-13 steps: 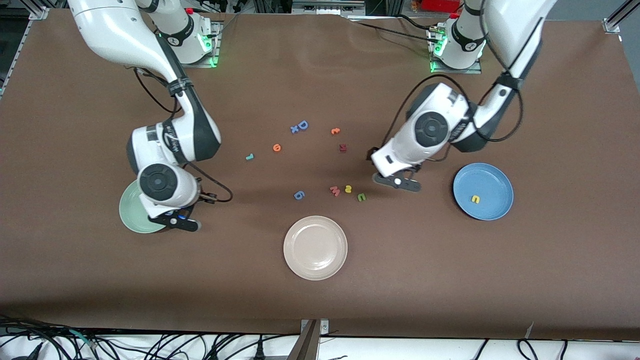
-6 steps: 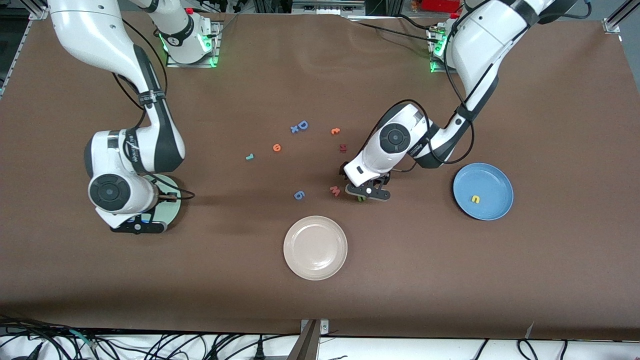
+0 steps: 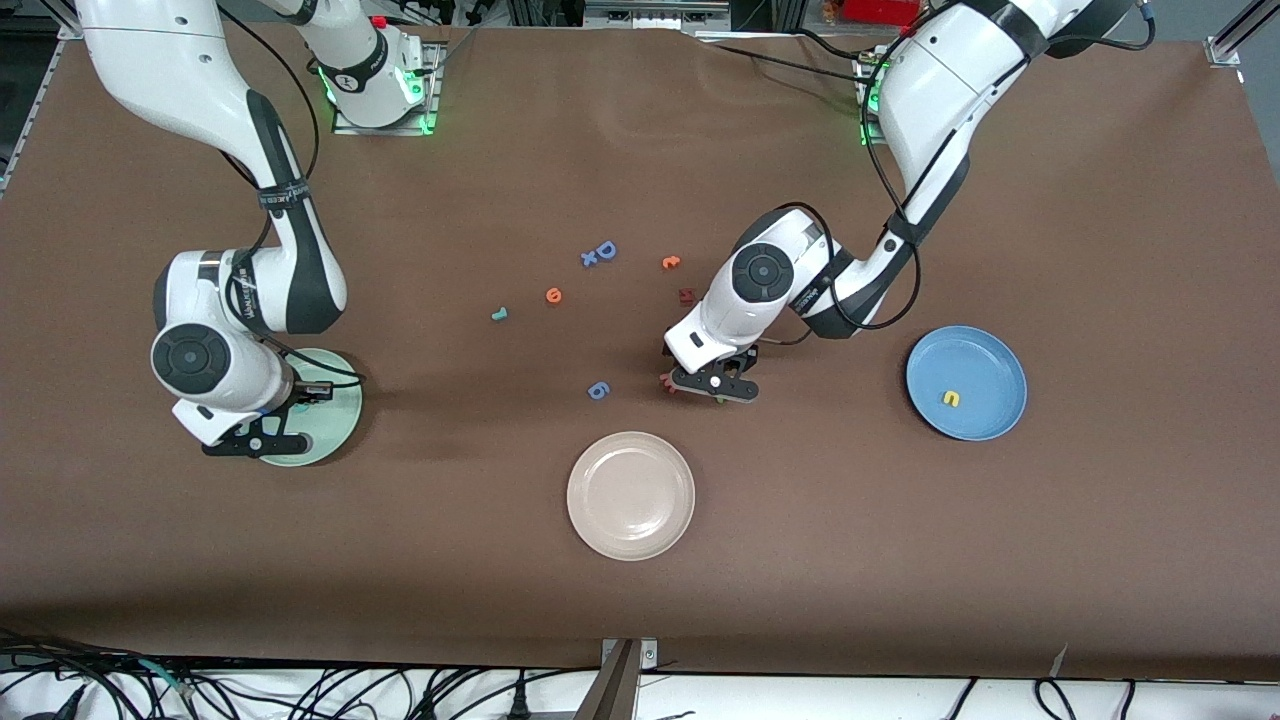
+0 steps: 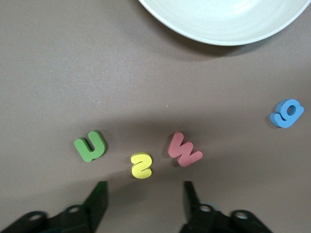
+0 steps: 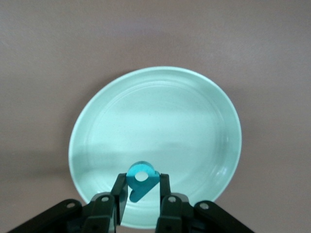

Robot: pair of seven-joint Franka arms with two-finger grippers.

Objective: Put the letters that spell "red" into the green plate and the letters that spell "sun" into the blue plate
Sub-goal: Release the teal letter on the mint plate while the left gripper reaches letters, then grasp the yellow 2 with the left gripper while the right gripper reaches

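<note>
Starting at the right arm's end of the table, the right gripper (image 5: 141,201) is seen over the green plate (image 3: 340,415), its fingers closed on the teal "d" (image 5: 140,182), which is held above the plate's inner surface; whether the letter touches the plate cannot be told from the wrist view. Toward the middle of the table, the teal "r" (image 3: 499,314) and the orange "e" (image 3: 553,295) are found lying apart from each other on the brown mat, with a larger blue "D" (image 3: 604,250) farther from the front camera and a blue "g" (image 3: 598,390) nearer to it. A cream plate (image 3: 630,495) is set nearest the front camera, in the middle. An orange squiggly letter (image 3: 671,262) and a dark red piece (image 3: 686,295) are seen just beside the left arm's wrist. The left gripper (image 4: 143,199) is lowered over the cluster of small letters, its fingers partly spread and nothing held between them. In the left wrist view the yellow "s" (image 4: 141,165) is framed just ahead of the gap, between the green "n" (image 4: 90,146) and a pink "M" (image 4: 184,150), all three lying flat and apart. Toward the left arm's end, the blue plate (image 3: 990,355) is seen with the yellow "u" (image 3: 951,398) lying in it.
</note>
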